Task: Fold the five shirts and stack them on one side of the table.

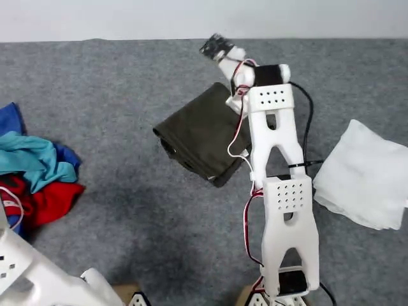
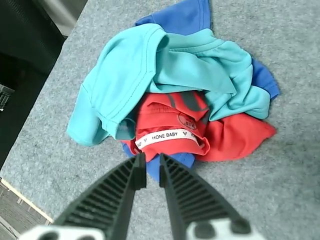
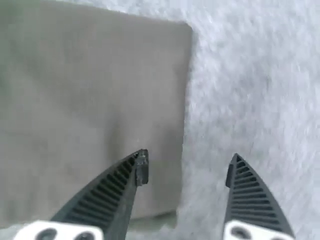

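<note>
A folded dark olive shirt [image 1: 201, 135] lies mid-table. My right gripper [image 1: 217, 46] hovers over its far right edge, open and holding nothing. In the right wrist view, the right gripper [image 3: 189, 169] has one fingertip [image 3: 141, 165] over the olive shirt [image 3: 90, 110] near its edge and the other above bare felt. A folded white shirt [image 1: 364, 175] rests at the right. At the left edge sits a crumpled pile: teal shirt [image 1: 32, 160], red shirt [image 1: 48, 199], blue shirt [image 1: 9, 118]. My left gripper [image 2: 148, 169] is slightly open just above the pile, near the red shirt [image 2: 227, 137], below the teal shirt [image 2: 145, 65].
Grey felt [image 1: 127, 242] covers the table, with open room in front of and between the shirts. The table's far edge [image 1: 127, 41] meets a pale wall. The right arm's white links [image 1: 284, 191] stretch from the near edge between the olive and white shirts.
</note>
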Motion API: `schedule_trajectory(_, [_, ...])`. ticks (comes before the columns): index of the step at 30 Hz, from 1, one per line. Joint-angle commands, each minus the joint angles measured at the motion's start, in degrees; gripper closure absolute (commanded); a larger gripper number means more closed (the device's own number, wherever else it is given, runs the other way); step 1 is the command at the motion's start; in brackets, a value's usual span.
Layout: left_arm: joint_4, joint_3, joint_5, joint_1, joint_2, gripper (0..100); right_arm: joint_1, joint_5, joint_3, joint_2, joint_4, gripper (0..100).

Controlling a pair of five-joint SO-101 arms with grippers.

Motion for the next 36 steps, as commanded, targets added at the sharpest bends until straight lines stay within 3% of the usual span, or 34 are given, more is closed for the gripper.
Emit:
schedule_trajectory(1, [-1.14, -0.13, -0.62, 0.26, -0.7, 94, 0.66, -11.25, -9.41, -3.91, 8.4, 73.5])
schedule_trajectory(6, [-1.85, -0.13, -0.62, 0.26, -0.35, 94, 0.75, -34.29, -12.04, -5.14, 10.77, 73.5])
schedule_trajectory(12, [-4.57, -0.22, -2.99, 0.26, -0.35, 94, -0.04, -47.12, -5.1, -10.24, 10.77, 73.5])
schedule_trajectory(19, [-5.98, -0.48, -7.38, 0.26, -0.79, 94, -2.59, -57.67, 13.98, -25.01, 10.59, 73.4])
schedule_trajectory(24, [-5.98, -0.4, -7.38, 0.26, -0.62, 94, -4.7, -75.08, 20.04, -25.8, 8.75, 66.3])
schedule_trajectory(31, [-5.98, -0.31, -7.56, 0.26, -0.35, 94, -5.41, -83.87, 20.13, -13.49, 0.75, 61.4])
schedule_trajectory(36, [-5.98, -0.22, -9.05, 0.35, -0.35, 94, -6.73, -84.31, 20.13, -6.99, -7.34, 61.5])
